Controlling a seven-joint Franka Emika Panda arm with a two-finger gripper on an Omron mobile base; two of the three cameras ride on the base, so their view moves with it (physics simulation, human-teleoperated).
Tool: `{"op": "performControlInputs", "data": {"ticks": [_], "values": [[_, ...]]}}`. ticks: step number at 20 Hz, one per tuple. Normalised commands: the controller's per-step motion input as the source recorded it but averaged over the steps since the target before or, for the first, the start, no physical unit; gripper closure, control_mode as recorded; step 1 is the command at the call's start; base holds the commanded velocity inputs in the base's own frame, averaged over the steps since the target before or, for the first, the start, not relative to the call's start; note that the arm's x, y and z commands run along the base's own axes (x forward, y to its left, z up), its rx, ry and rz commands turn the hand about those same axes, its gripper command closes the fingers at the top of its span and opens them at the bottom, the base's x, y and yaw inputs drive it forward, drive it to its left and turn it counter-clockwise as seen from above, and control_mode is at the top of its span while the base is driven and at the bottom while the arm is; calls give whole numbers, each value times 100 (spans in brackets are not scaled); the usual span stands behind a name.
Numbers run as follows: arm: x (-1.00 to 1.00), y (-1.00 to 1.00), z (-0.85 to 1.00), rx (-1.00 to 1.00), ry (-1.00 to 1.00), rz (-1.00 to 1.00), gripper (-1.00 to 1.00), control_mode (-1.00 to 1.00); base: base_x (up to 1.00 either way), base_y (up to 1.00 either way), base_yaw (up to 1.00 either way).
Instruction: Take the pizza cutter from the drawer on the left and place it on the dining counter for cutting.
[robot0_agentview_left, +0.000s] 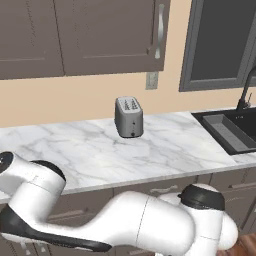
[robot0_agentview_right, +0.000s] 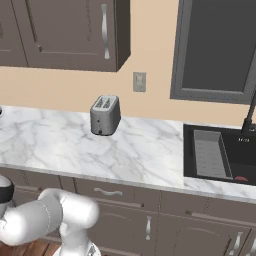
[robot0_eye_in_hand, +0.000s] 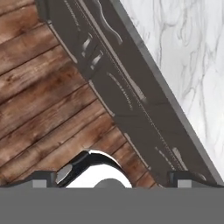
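- Premises: domestic kitchen.
- Long marble worktop (robot0_agentview_left: 100, 145) against a beige wall, grey-brown base cabinets (robot0_agentview_right: 150, 220) below.
- Silver toaster (robot0_agentview_left: 129, 116) standing on the worktop.
- Black sink (robot0_agentview_right: 220, 152) with tap, far right.
- Dark wall cupboards (robot0_agentview_left: 100, 35) overhead; wall socket (robot0_agentview_right: 139, 81) beneath.
- Wood plank floor (robot0_eye_in_hand: 39, 96).

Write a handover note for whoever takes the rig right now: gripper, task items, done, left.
Gripper: open, holding nothing, looking down along the cabinet fronts over the wooden floor.
Drawers: every drawer front under the marble worktop looks closed, including the one with the curved handle.
Pizza cutter: not seen, presumably inside a closed drawer.
Also on the worktop: toaster, with the sink at the right.
Done: nothing visible.
Left: open the drawer, take the cutter, carry it to the dining counter.
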Motion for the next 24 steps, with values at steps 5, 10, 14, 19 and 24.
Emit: {"op": "performControlInputs", "data": {"ticks": [5,10,14,19,24], "values": [[-39,53,-3,-20,-10,0,-100,-100,0,0,0],[-48,23,-9,-22,-20,1,-100,-100,0,0,0],[-5,0,-24,-18,-21,9,-100,-100,0,0,0],[9,-15,-29,-8,-14,14,-100,-100,0,0,0],[6,-44,-24,-2,-13,14,-100,-100,0,0,0]]}}
